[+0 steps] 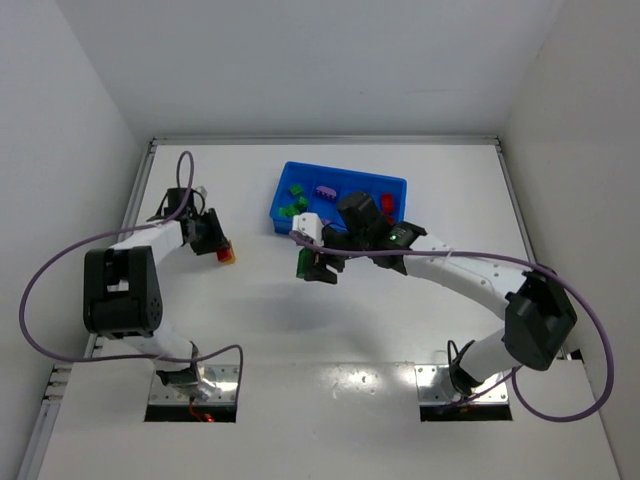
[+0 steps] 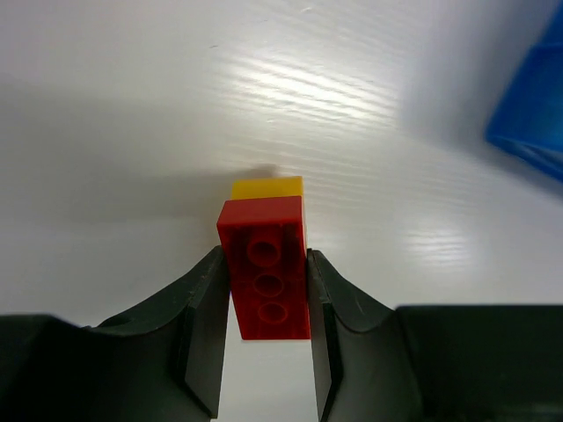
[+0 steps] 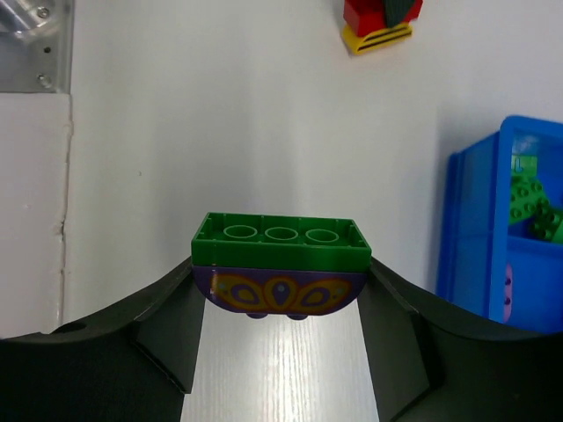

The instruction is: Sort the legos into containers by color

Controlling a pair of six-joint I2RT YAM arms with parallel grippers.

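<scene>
My left gripper [image 1: 214,240] is shut on a red brick [image 2: 267,277] with a yellow brick [image 2: 266,187] stuck to its far end, low over the table at the left; the clump also shows in the top view [image 1: 226,253] and the right wrist view [image 3: 376,25]. My right gripper [image 1: 312,264] is shut on a green brick [image 3: 281,243] stuck on a purple patterned piece [image 3: 280,293], held above the table just in front of the blue tray [image 1: 345,171]. The tray holds green bricks [image 1: 292,200], a purple one [image 1: 324,191] and red ones [image 1: 388,203].
The tray's near-left corner [image 3: 475,229] stands just beyond my right fingers; its edge also shows in the left wrist view [image 2: 532,105]. A metal rail [image 3: 35,44] runs along the table's left edge. White walls enclose the table.
</scene>
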